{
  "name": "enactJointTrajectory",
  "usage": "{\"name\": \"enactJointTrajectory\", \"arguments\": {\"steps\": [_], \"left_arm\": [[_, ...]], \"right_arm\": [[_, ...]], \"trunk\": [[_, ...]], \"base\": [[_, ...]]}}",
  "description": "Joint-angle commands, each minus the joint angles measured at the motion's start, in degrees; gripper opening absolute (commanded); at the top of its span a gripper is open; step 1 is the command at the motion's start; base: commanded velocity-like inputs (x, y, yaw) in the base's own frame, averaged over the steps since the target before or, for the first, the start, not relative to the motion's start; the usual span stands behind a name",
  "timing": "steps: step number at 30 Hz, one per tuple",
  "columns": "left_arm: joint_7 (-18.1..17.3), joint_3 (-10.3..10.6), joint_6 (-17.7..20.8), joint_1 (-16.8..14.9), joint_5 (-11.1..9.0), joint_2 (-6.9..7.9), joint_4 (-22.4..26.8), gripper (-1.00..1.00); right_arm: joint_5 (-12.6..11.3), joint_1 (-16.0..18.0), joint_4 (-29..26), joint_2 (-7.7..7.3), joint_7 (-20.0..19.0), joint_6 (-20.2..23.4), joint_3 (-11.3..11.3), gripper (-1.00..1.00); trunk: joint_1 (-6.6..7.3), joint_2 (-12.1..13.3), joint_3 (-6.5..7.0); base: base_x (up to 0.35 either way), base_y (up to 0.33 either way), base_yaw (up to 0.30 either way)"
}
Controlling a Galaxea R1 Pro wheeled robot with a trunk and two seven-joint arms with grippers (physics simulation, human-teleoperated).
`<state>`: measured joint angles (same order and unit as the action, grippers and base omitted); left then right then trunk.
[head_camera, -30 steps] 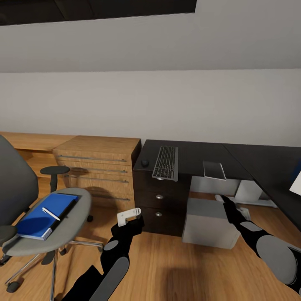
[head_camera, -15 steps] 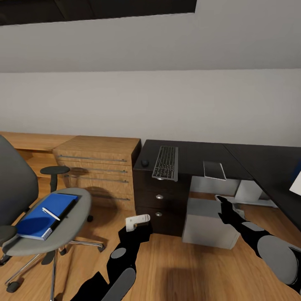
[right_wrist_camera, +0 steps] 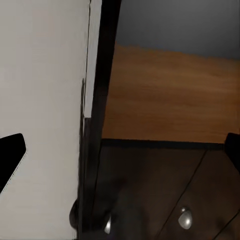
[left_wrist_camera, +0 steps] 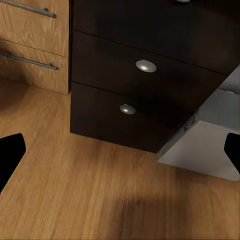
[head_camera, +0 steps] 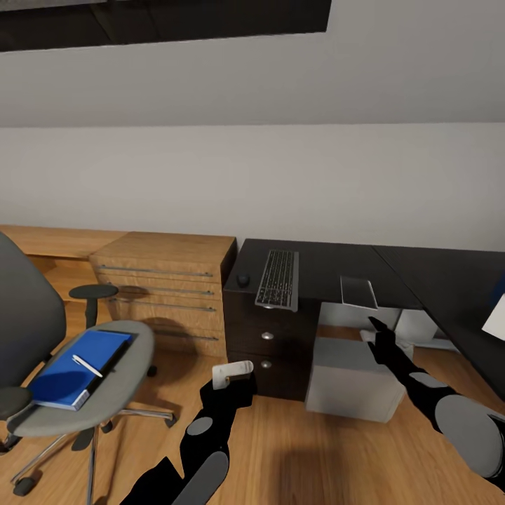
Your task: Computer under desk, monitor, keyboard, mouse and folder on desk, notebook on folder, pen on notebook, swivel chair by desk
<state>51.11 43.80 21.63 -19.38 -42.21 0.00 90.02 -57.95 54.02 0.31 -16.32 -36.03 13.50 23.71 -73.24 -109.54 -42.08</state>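
1. We see the keyboard (head_camera: 279, 279) lying on the black desk (head_camera: 330, 266) with its long axis running from the front edge toward the wall, and the mouse (head_camera: 243, 280) sits near its left side, close to the desk's corner.
2. The folder (head_camera: 66, 365) lies flat on the seat of the swivel chair (head_camera: 105, 386), its long axis slanting away from us toward the right; the notebook (head_camera: 112, 356) peeks out as a dark strip along its right edge, and the pen (head_camera: 88, 365) lies across the blue cover.
3. The computer (head_camera: 353, 379) stands on the floor under the desk, beside the drawers (head_camera: 270, 354).
4. Our left gripper (left_wrist_camera: 120, 150) is wide open and holds nothing: the left wrist view shows its dark fingertips (left_wrist_camera: 10, 155) at opposite edges, with two drawer knobs (left_wrist_camera: 145, 65) and the computer's pale side (left_wrist_camera: 205, 145) ahead, detail the head view does not give.
5. Our right gripper (right_wrist_camera: 120, 150) is likewise spread wide and empty; its wrist view shows a pale panel, a dark edge and oak floor.
6. At the right edge of the head view a white corner (head_camera: 494, 317) is cut off, and we cannot tell what it is.
7. The oak dresser (head_camera: 168, 287) stands left of the desk.
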Motion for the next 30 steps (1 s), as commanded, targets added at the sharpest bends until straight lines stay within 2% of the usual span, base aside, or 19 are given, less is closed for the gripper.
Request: {"name": "enactJointTrajectory", "arguments": {"steps": [1,5,13,30], "left_arm": [[0.39,0.06,0.26,-0.06,-0.24,0.00,0.07,1.00],[0.39,0.06,0.26,-0.06,-0.24,0.00,0.07,1.00],[0.33,0.20,0.32,-0.05,-0.24,0.01,0.07,1.00],[0.15,1.02,0.26,-0.05,-0.24,0.09,0.00,1.00]], "right_arm": [[-0.50,0.03,0.04,-0.13,-0.20,0.49,0.02,1.00],[-0.53,0.03,0.10,-0.56,-0.48,0.48,0.02,1.00],[-0.76,0.03,0.13,-1.41,-0.25,0.41,0.02,1.00],[-0.99,0.03,0.13,-1.66,-0.12,0.53,0.02,1.00]], "trunk": [[0.23,0.39,0.13],[1.11,1.99,0.84],[1.11,1.99,0.84],[1.11,1.99,0.84]], "base": [[0.000,0.000,0.000],[0.000,0.000,0.000],[0.000,0.000,0.000],[0.092,0.000,0.000]]}}
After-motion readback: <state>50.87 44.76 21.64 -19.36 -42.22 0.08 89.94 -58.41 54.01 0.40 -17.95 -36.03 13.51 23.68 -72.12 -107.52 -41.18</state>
